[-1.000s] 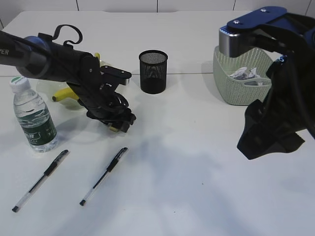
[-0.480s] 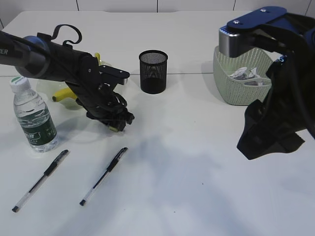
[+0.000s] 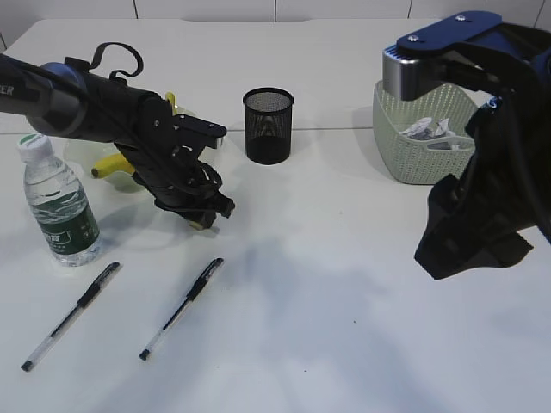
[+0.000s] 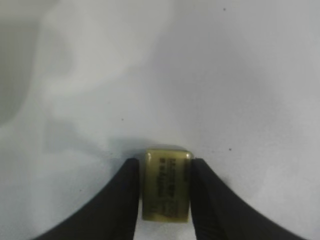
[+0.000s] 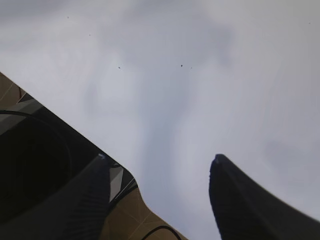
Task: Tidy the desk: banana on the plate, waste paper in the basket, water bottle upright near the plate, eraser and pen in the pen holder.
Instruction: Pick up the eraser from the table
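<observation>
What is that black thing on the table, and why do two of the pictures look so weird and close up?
It is a robot with two arms. One camera watches the whole table; each arm also has a camera at its wrist, so those pictures look close up. The left gripper has its fingers on either side of a yellowish eraser that lies on the table. The right gripper is open over bare table. Also there: two pens, a water bottle, a banana, a black pen holder and a green basket with crumpled paper.
</observation>
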